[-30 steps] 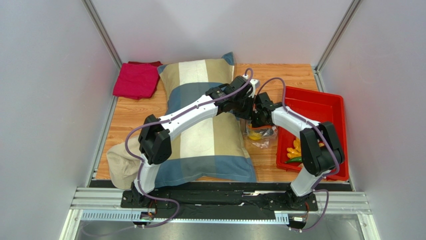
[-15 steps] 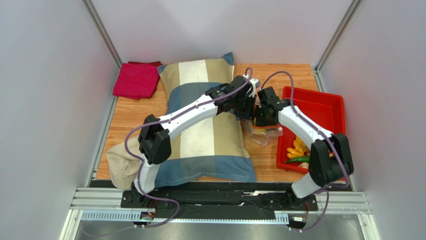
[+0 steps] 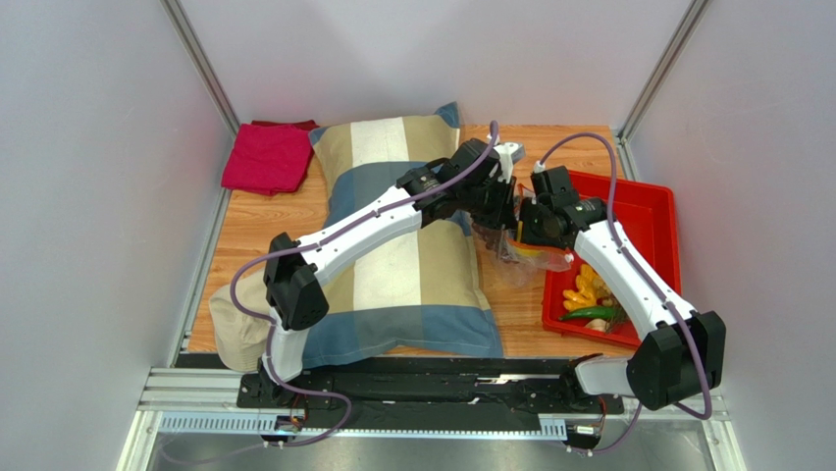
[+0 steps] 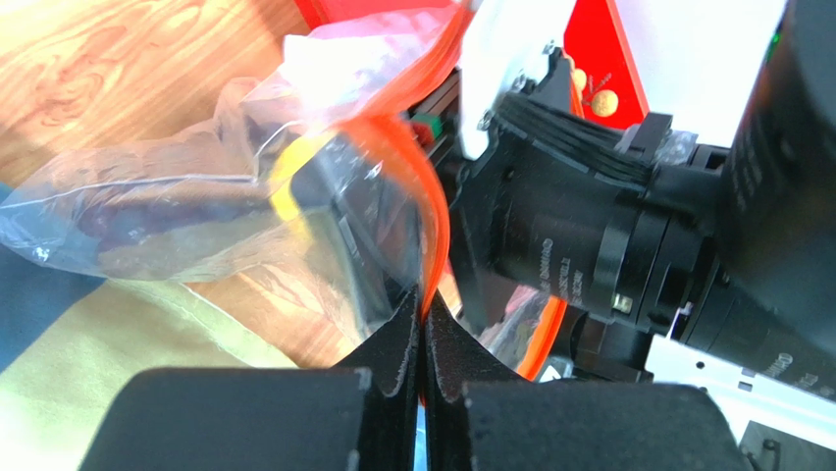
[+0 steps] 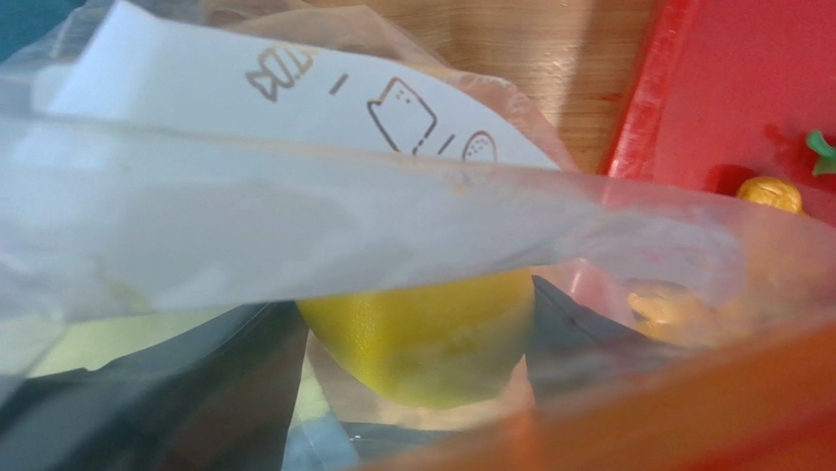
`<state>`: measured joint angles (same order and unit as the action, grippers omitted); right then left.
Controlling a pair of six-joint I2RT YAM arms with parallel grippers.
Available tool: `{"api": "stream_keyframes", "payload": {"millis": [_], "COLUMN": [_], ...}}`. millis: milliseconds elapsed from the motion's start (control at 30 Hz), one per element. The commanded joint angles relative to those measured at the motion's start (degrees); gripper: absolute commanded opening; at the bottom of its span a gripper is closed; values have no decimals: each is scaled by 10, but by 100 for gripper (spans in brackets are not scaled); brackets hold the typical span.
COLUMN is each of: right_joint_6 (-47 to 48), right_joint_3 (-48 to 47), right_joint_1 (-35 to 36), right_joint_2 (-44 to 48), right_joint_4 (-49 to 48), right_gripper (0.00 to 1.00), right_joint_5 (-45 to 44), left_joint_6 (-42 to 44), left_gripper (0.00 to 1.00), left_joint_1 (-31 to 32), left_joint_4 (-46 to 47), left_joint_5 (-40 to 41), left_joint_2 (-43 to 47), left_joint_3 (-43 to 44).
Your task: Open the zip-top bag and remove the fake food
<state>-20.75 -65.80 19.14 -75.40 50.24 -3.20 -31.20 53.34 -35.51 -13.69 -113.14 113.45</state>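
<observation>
- Where the two arms meet over the desk [image 3: 275,221], there is one zip-top bag [image 3: 525,260], lifted off the wood, at 3 o'clock of the one pillow [image 3: 392,265].
- One lemon [image 5: 422,339] shows inside the bag, under its white label [image 5: 294,108]; whether other pieces are in there I cannot tell.
- One red tray [image 3: 638,211] sits at 3 o'clock of the bag. In its near end lies a small heap of yellow and orange toy foods [image 3: 581,291] and one long green vegetable [image 3: 587,313]; the small pieces are too bunched to count.
- The left gripper [image 4: 424,314] is pinched tight on the bag's orange zip strip [image 4: 432,196], with the bag hanging away from it toward 9 o'clock in the wrist view.
- The right gripper [image 3: 528,238] reaches in from 3 o'clock at the bag's mouth. Its fingers [image 5: 147,412] stand wide, with the lemon between them and pressed by both.
- Crinkled plastic lies across the right wrist view and blurs the fingers.
- One folded red cloth [image 3: 267,157] lies at the 10 o'clock corner of the desk, and one beige cloth [image 3: 228,319] pokes out from the pillow's 7 o'clock corner.
- The left arm stretches across the pillow to reach the bag.
</observation>
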Motion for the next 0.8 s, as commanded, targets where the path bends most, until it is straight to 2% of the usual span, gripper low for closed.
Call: {"api": "stream_keyframes", "payload": {"millis": [0,167,300,400,467,567,667,767], "right_joint_6": [18,38,48,45,24,-23,-94,-110], "right_joint_3": [-21,5,17,6,-16,-105,-167,-199], "right_joint_1": [-23,-25,-25,-25,-26,-29,-82,-116], "right_joint_2": [10,-4,9,24,55,81,86,75], "right_joint_4": [34,10,9,2,-17,-13,-15,16], "right_gripper": [0,0,0,0,0,0,0,0], "right_joint_5": [-5,18,24,84,107,79,122,122], "left_joint_6": [43,33,32,23,17,13,14,13], "left_gripper": [0,0,0,0,0,0,0,0], "left_joint_1": [-27,-27,-30,-29,-27,-22,-21,-22], "left_joint_4": [-33,-28,-35,-34,-40,-29,-22,-22], "left_joint_5": [116,110,134,114,94,82,75,69], "left_joint_2": [2,5,8,-3,-22,-24,-26,-28], "left_joint_3": [1,1,3,14,20,0,-7,-6]}}
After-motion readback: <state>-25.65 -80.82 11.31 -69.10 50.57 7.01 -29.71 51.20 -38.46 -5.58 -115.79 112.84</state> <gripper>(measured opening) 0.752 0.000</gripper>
